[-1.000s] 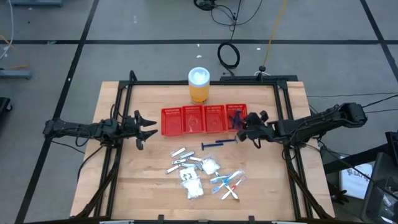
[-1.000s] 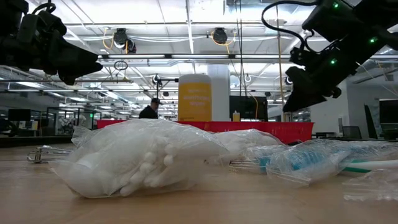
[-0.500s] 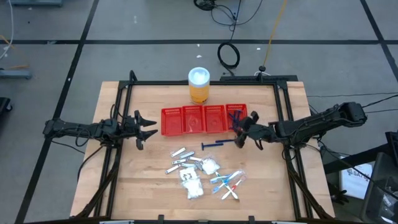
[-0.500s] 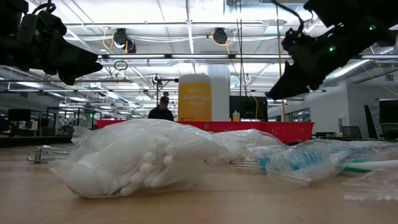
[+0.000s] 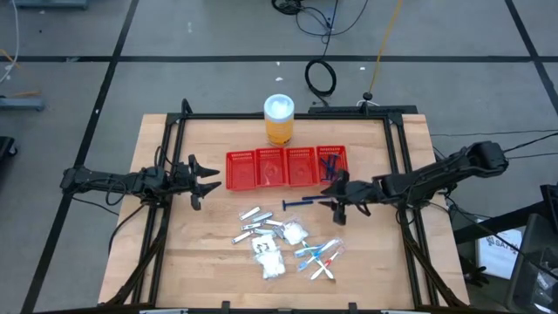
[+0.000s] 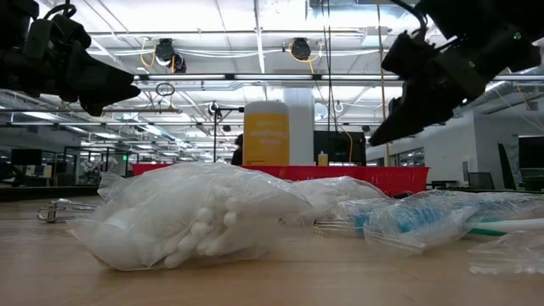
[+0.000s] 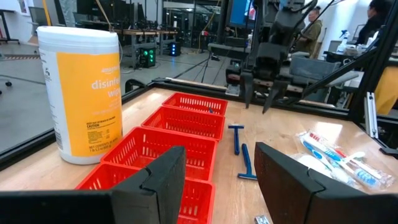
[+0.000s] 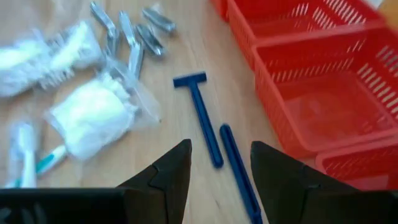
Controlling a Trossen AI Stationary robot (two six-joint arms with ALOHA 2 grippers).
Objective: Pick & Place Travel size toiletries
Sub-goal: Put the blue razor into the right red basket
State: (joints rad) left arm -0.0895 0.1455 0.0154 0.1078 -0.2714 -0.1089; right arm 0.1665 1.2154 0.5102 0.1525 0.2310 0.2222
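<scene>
Bare wood lies open between the red tray [image 5: 286, 167] and the toiletries [image 5: 288, 243]. Right gripper [image 5: 340, 198], fingers apart and empty, has moved off the tray to above the razors [image 5: 305, 204]. Left gripper [image 5: 207, 175] waits unchanged, parted, near the left edge.

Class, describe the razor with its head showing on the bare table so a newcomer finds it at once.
Start at the red tray in the high view. Just in front of its right half lie two dark blue razors, side by side on the wood. Yours is the one whose T-shaped head is visible, nearer the white packets.
</scene>
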